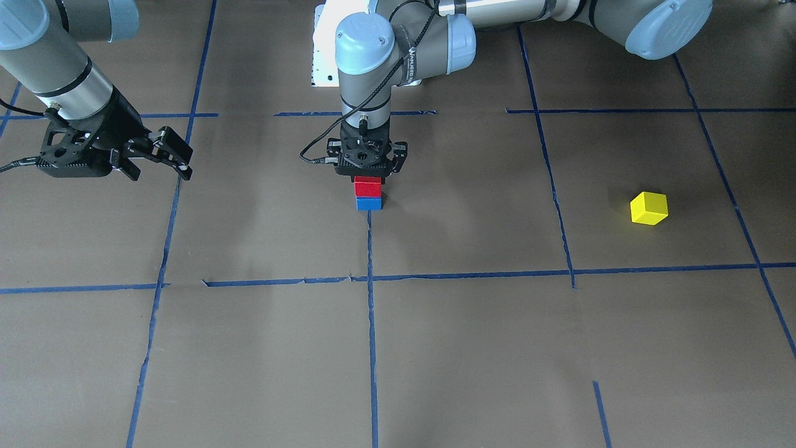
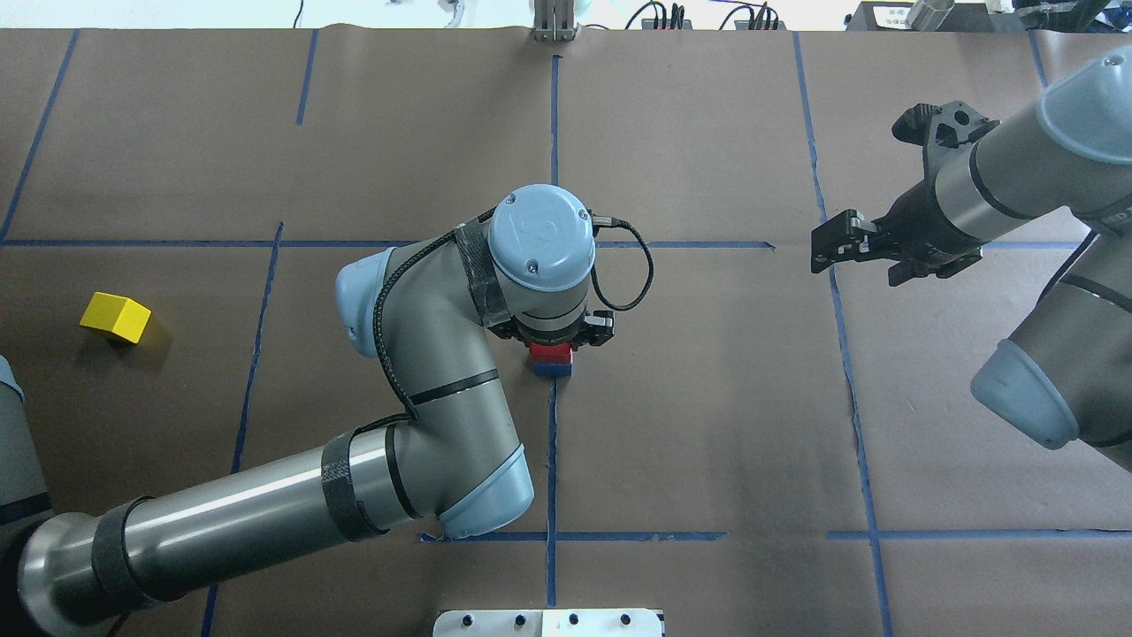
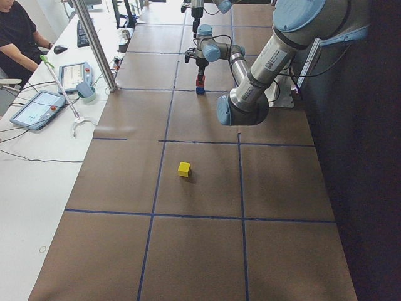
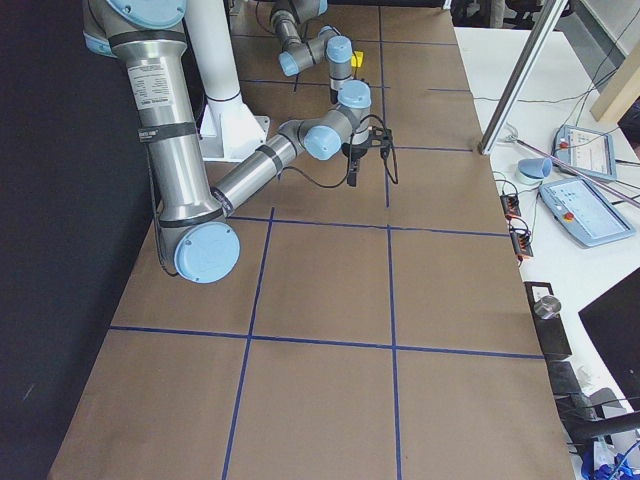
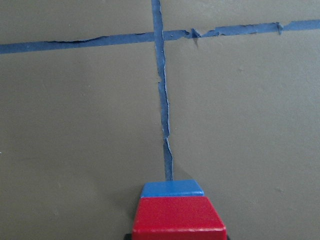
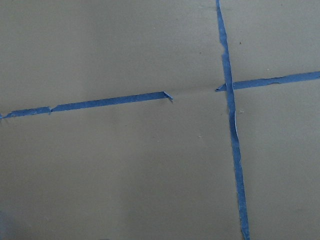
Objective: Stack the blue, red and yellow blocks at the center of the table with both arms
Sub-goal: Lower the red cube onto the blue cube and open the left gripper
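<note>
Red block (image 5: pixel 179 217) fills the bottom of the left wrist view, sitting squarely on top of the blue block (image 5: pixel 172 188), whose front edge peeks out just beyond it. Counted over all views, the blocks are three: one red, one blue and one yellow. Arms are two, each with one gripper.

That two-block stack stands at the middle of the bench (image 1: pixel 472 348), on a line of blue tape (image 1: pixel 372 323) that runs from the robot's edge to the operators' edge. The yellow block (image 2: pixel 115 317) lies alone on the brown paper, well apart from the stack, toward the bench's left end and turned at an angle to the tape grid.

Writing: a round emblem is moulded into the pale blue joint cap (image 2: pixel 540 232) above the stack, and white lettering runs along a black strap on that wrist, but neither can be read.

From the robot's edge the left arm reaches in, bends at the elbow, and points its wrist straight down over the stack. Its left gripper (image 1: pixel 368 180) has the fingers drawn in narrow against the sides of the red block, holding it.

By contrast the right arm is raised near the bench's right end, wrist tilted, and the right gripper (image 1: pixel 160 169) hangs above bare paper with its fingers spread wide, holding nothing.
</note>
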Robot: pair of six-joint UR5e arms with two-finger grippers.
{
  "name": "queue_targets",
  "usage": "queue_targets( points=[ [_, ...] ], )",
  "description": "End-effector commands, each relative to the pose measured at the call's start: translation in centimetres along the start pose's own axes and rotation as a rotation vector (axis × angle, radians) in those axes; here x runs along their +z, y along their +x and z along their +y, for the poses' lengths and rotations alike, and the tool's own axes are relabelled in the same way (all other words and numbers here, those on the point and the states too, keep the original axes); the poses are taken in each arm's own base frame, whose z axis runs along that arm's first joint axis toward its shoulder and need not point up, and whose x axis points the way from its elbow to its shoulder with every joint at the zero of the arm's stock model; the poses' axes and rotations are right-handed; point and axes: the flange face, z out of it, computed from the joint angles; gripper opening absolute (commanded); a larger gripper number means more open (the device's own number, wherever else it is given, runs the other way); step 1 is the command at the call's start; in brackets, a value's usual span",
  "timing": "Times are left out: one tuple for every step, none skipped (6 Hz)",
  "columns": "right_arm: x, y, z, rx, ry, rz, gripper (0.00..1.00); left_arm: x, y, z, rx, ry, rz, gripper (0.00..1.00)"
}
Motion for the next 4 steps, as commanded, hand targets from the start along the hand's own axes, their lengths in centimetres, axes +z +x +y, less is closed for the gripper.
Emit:
queue_targets(
  points=[
    [0.0,0.0,0.0,0.000,0.000,0.000,1.00,0.0,-0.1,0.0,0.003,0.002,0.000,0.84],
    [0.0,0.0,0.0,0.000,0.003,0.002,1.00,-0.2,0.1,0.0,0.004,0.004,0.005,1.00],
    [0.0,0.1,0.0,0.002,0.003,0.003,1.00,-2.0,0.3,0.2,0.014,0.019,0.038,1.00],
    [0.1,0.2,0.0,0.003,0.004,0.005,1.00,-6.2,-1.3,-1.0,0.012,0.066,0.087,1.00]
  ],
)
